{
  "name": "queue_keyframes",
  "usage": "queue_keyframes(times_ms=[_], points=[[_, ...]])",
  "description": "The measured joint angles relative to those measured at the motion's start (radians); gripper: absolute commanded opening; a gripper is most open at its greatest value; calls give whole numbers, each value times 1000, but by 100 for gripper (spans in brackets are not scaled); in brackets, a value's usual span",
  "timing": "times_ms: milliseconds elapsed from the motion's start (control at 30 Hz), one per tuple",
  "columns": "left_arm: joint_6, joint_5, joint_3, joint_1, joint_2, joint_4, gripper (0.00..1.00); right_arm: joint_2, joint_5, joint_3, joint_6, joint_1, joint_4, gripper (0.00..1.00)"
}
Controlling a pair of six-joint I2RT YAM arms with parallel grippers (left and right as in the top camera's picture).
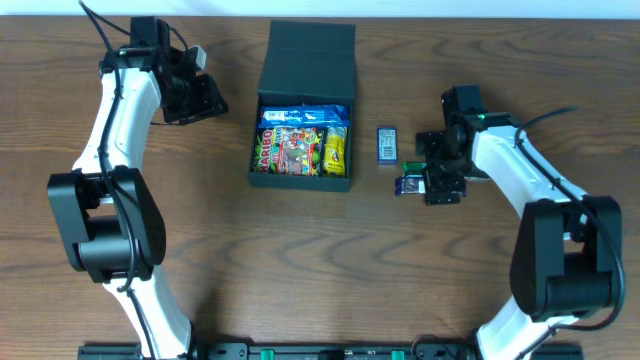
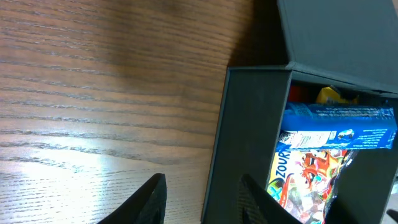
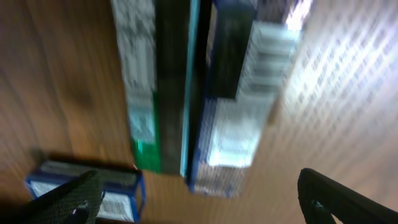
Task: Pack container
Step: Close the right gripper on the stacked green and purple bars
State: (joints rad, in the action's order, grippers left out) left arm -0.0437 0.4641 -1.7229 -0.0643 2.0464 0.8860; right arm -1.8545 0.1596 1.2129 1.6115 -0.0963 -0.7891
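Observation:
The container (image 1: 264,150) is a dark box in the middle of the table with its flap lid (image 1: 312,60) open at the back. Inside lie a blue packet (image 1: 305,116), a colourful sweets bag (image 1: 290,148) and a yellow packet (image 1: 335,150). My left gripper (image 1: 205,100) hovers left of the box, open and empty; in the left wrist view the box's left wall (image 2: 249,143) shows between its fingers (image 2: 149,199). My right gripper (image 1: 437,183) stands wide open over a green-and-white packet (image 3: 146,93) and a blue-and-white packet (image 3: 242,112), holding nothing.
A small blue packet (image 1: 387,143) lies on the wood between the container and my right gripper; it also shows as a blue packet (image 3: 93,186) by the left finger. Bare wooden table (image 1: 300,270) spreads in front of the box.

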Motion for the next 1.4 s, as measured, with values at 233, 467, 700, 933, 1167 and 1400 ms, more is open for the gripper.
queue_keyframes(times_ms=[233,467,700,933,1167,1400], points=[[0,0,0,0,0,-3,39,-16,-26,0,-3,25,44,99],[0,0,0,0,0,-3,39,-59,-27,-1,-3,25,60,99],[0,0,0,0,0,-3,39,-67,-30,-1,-15,38,96,99],[0,0,0,0,0,-3,39,-77,-21,-1,-27,68,100,99],[0,0,0,0,0,-3,39,-77,-18,-1,-51,91,101,99],[0,0,0,0,0,-3,38,-84,5,2,-63,94,99,99]])
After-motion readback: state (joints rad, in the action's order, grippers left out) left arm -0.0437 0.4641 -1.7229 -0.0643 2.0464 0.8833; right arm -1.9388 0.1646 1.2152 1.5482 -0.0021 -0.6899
